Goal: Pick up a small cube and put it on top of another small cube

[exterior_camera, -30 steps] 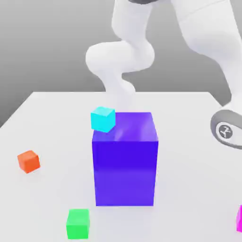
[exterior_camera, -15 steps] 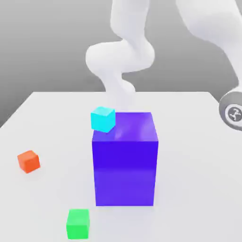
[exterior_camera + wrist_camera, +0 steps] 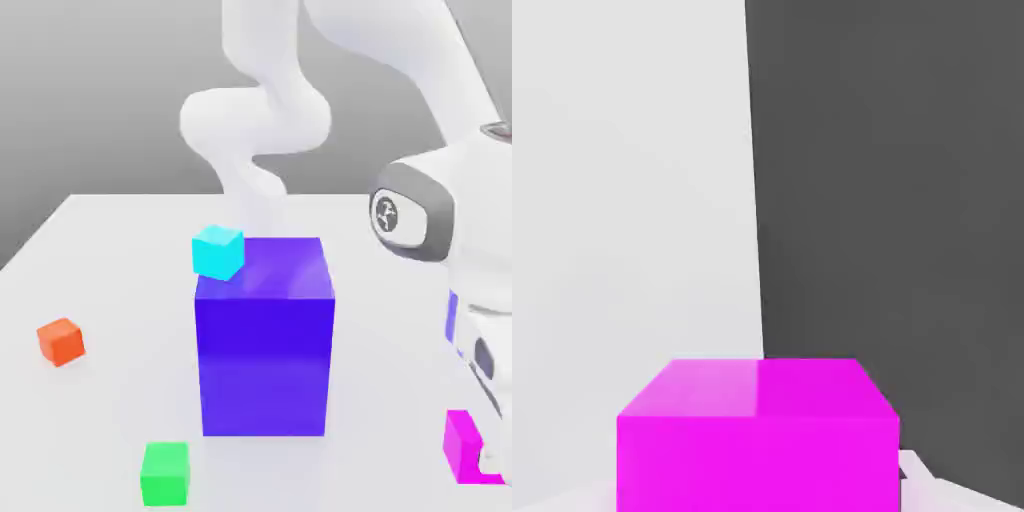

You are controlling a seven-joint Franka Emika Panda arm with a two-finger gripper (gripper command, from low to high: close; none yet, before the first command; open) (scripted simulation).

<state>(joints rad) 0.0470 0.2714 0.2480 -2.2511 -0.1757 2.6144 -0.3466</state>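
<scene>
Exterior view: the gripper [image 3: 487, 455] hangs low at the picture's right edge, its fingers clamped on the magenta cube [image 3: 462, 445], which sits above the white table [image 3: 100, 250]. Well apart, toward the exterior view's left, the green cube [image 3: 164, 472] rests in front of the big blue-violet block [image 3: 263, 340].

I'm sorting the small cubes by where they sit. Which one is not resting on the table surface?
The cyan small cube: it sits at the top edge of the big blue-violet block, while the orange small cube and green cube lie on the table.
</scene>
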